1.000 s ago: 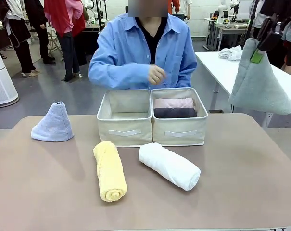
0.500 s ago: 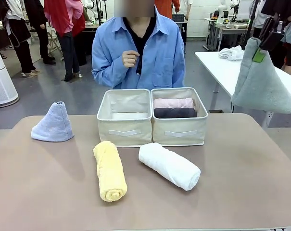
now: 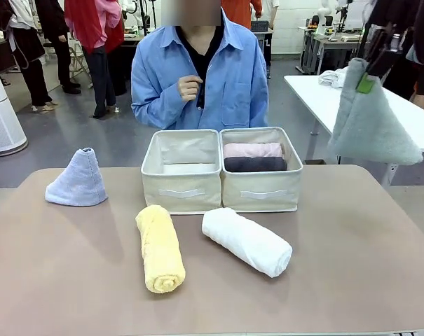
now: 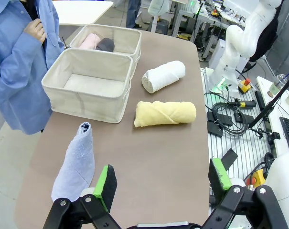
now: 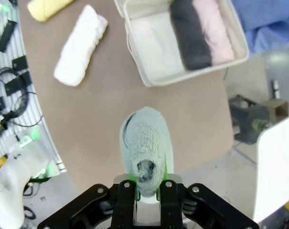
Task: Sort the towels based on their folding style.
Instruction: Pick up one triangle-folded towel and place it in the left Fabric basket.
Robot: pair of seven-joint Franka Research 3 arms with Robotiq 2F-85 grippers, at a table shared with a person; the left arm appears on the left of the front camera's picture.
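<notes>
High at the right, my right gripper [image 3: 369,77] is shut on the tip of a pale grey-green cone towel [image 3: 371,122], which hangs in the air beyond the table's right edge; the right wrist view shows that cone [image 5: 145,148] between my shut right gripper [image 5: 146,183]. A lavender-blue cone towel [image 3: 78,179] stands at the table's left. A yellow roll [image 3: 160,248] and a white roll [image 3: 247,241] lie in front of the bins. Pink [image 3: 252,150] and dark grey [image 3: 254,164] rolls lie in the right bin [image 3: 262,193]. My left gripper [image 4: 163,183] is open high up at the left, out of the front view.
The left beige bin [image 3: 181,190] beside the right one holds no towel. A person in a blue shirt [image 3: 197,73] sits behind the bins, one hand at the chest. A white table [image 3: 324,98] stands off to the right.
The hanging grey-green cone has shifted slightly left with my right gripper. The person straightened up and raised a hand to the chest.
</notes>
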